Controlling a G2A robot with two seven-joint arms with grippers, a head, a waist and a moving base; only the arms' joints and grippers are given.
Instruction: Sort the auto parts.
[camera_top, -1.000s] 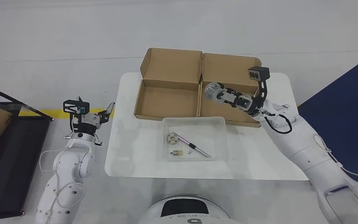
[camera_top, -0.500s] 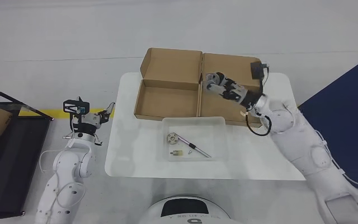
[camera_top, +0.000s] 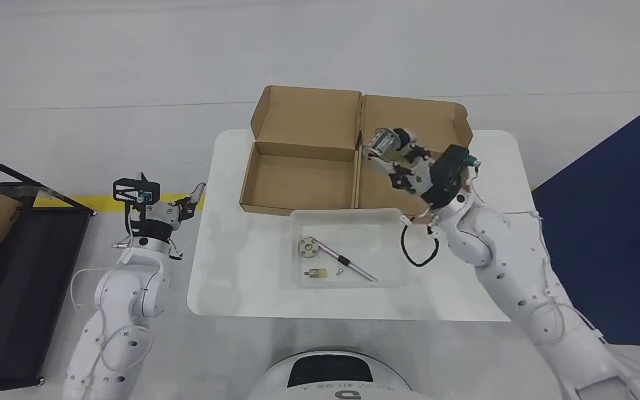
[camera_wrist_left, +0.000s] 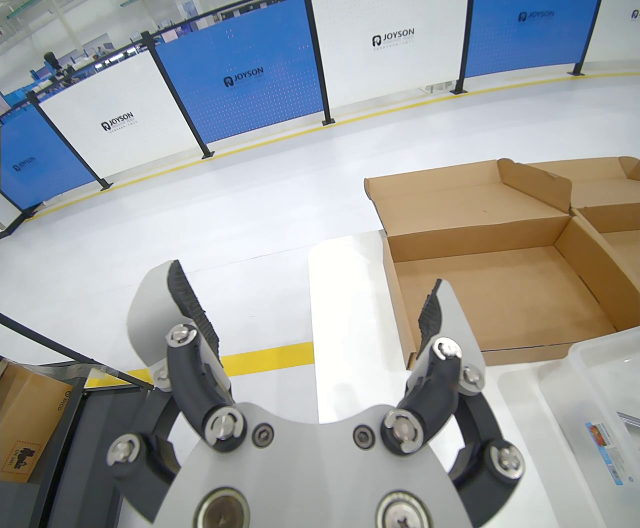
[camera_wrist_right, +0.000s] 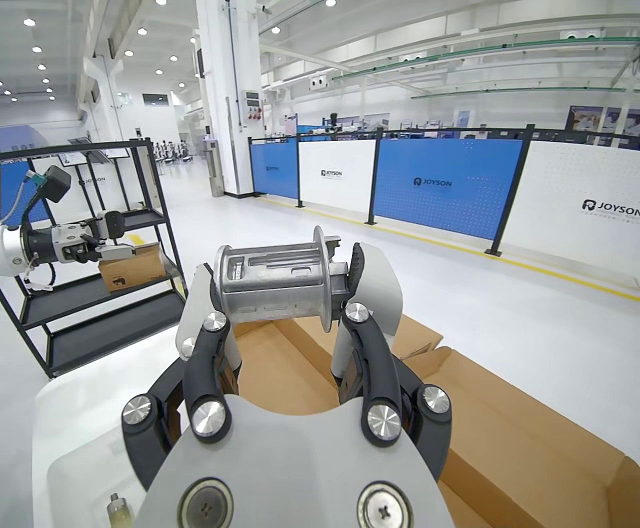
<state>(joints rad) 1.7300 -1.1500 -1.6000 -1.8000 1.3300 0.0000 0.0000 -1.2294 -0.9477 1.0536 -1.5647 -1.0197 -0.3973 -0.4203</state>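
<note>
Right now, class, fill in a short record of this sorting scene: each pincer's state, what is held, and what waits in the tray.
Right pincer: shut on the metal spool, above the right-hand box
Left pincer: open, holding nothing, off the table edge
Left-hand box: lid open, beside the other box
Tray: thin rod, round part, small fitting

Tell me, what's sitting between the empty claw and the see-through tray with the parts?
Nothing, just bare white table. The top view shows that stretch between the open left claw and the clear tray with no parts on it.
</note>
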